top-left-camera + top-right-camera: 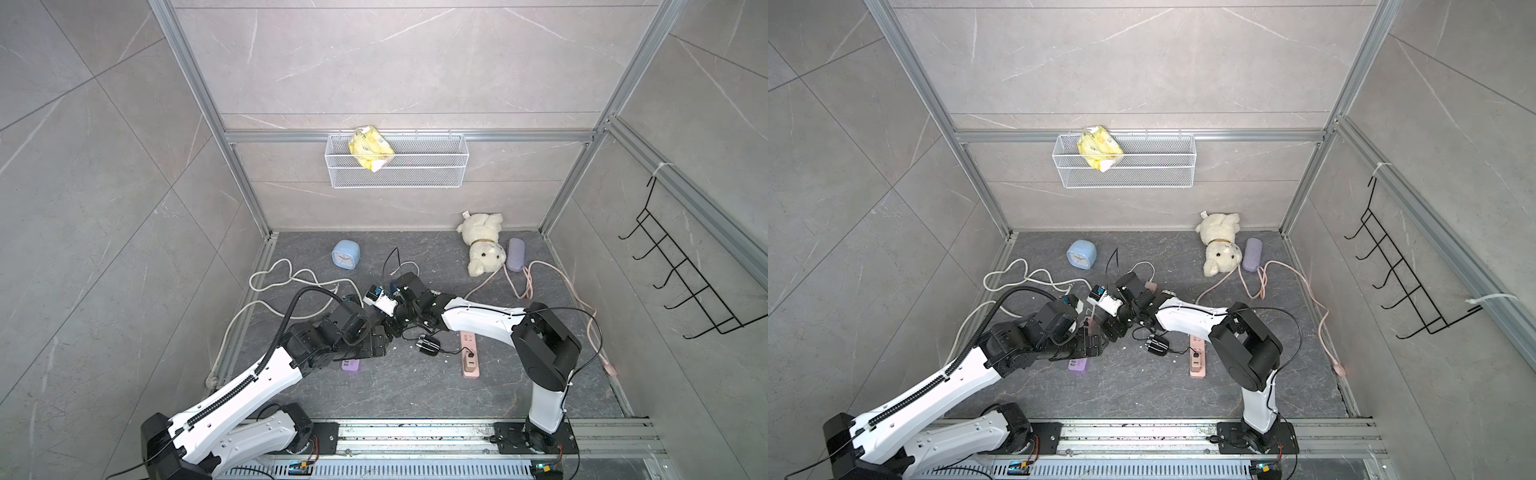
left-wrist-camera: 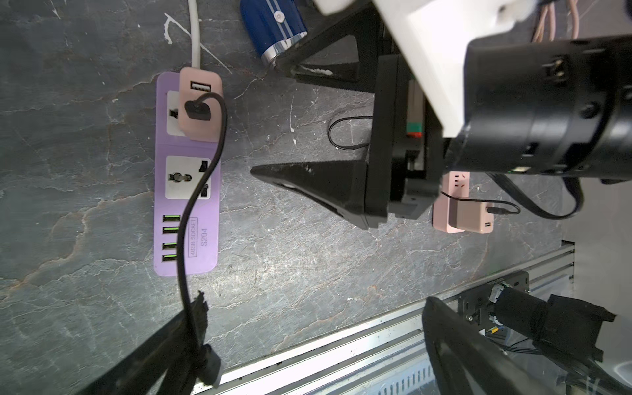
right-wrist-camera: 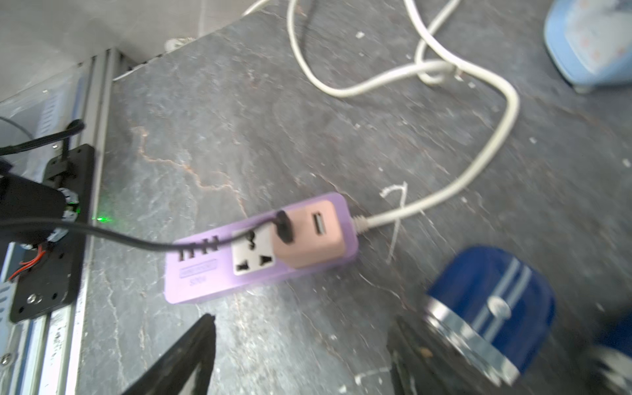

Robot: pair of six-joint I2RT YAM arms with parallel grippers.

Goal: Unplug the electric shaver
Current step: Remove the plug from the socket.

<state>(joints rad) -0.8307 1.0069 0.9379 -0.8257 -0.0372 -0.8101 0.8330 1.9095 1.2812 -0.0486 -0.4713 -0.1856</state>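
The blue electric shaver [image 3: 489, 307] with a silver band lies on the dark floor, just outside one finger of my open right gripper [image 3: 304, 321]; nothing is between its fingers. The left wrist view shows the shaver [image 2: 270, 30] at the tip of a right finger [image 2: 307, 178]. A purple power strip [image 2: 186, 171] carries a pink USB adapter [image 2: 200, 102] with a black cable [image 2: 191, 191] plugged in. That cable ends in a black plug [image 2: 210, 367] beside one finger of my left gripper [image 2: 314, 297], which stands wide open. In both top views the arms hide most of the strip [image 1: 350, 365].
A pink power strip [image 1: 469, 357] feeds a black device [image 1: 428, 345] by a thin cable. White cord [image 1: 274, 278] loops at the left. A blue clock [image 1: 345, 255], a plush toy [image 1: 482, 245] and a lilac case [image 1: 516, 254] lie at the back. A metal rail [image 1: 415, 436] borders the front.
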